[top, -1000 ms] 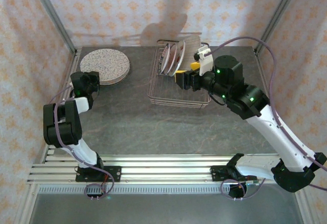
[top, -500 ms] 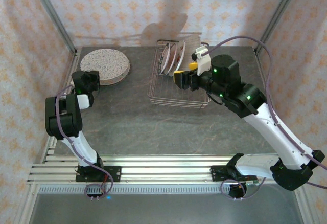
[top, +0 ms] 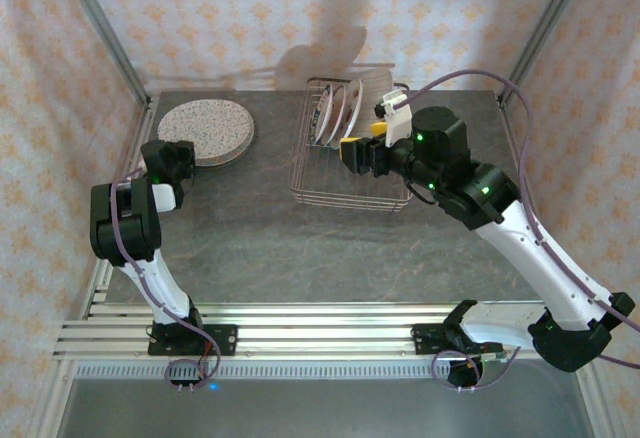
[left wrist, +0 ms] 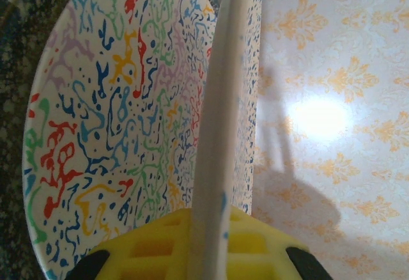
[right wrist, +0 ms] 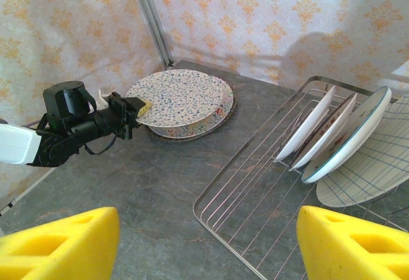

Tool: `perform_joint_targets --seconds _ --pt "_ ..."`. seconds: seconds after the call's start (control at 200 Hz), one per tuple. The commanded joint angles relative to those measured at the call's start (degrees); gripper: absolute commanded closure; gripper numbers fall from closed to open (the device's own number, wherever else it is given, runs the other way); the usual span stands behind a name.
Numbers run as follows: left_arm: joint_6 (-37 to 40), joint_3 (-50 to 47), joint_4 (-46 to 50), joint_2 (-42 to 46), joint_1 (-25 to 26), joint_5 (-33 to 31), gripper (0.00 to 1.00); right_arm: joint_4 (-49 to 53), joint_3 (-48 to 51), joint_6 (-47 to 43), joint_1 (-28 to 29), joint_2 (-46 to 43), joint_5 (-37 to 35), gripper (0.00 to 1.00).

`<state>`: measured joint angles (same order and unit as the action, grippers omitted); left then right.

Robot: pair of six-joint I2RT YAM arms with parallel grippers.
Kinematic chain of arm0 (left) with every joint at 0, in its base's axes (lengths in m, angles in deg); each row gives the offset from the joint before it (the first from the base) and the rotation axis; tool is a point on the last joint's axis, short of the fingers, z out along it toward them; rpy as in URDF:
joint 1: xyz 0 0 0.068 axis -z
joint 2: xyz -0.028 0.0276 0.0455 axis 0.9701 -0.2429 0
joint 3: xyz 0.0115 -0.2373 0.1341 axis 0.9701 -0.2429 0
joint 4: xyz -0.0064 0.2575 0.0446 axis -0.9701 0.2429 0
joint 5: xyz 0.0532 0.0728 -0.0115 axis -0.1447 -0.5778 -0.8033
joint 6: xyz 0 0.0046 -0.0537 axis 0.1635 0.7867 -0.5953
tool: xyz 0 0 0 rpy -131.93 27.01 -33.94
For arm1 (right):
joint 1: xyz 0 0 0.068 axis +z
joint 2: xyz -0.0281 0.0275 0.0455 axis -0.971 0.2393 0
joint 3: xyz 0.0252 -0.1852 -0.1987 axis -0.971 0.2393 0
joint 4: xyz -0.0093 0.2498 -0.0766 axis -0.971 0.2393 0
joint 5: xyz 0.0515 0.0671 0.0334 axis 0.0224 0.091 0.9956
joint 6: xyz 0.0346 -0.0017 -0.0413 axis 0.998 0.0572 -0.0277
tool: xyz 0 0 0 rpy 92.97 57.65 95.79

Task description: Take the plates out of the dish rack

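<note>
Clamping the near rim of a speckled plate [right wrist: 182, 94], the left tool [right wrist: 142, 107] is seen shut, and in the left wrist view the plate's edge is pinched upright between the yellow pads [left wrist: 153, 248], with the multicoloured squiggled face of another plate showing beneath it. This plate is found at the far left of the grey table [top: 300, 248], on top of a low stack, the brown rim of a third plate [right wrist: 214, 121] being visible beneath both; whether the gripped plate is touching the one below cannot be told. The dish rack [right wrist: 255, 184] is set at the far middle of the table, well apart from the stack. Along its far side three white plates [right wrist: 311, 121] are stood on edge between the tines, all tilted the same way, and a plaid-lined plate [right wrist: 377, 165] is leaned just beside them at a flatter angle. The right tool [top: 350, 150] is held above the rack, near the standing plates but apart from them; its jaws are spread wide, and nothing is gripped between its yellow pads [right wrist: 61, 241]. The near half of the rack is shown as bare wire.
</note>
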<state>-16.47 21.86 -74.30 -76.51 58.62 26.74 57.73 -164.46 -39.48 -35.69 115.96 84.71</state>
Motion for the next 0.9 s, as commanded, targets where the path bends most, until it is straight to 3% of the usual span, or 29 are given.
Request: perform_joint_targets --seconds 0.0,0.896 --pt "0.3 2.32 -5.02 -0.68 -0.61 1.02 1.0 0.2 -1.85 0.24 0.31 0.13 -1.13 0.27" --pt "1.18 2.64 -2.34 -1.9 -0.87 1.34 1.0 1.34 -2.77 1.3 0.31 0.01 -1.54 0.26"
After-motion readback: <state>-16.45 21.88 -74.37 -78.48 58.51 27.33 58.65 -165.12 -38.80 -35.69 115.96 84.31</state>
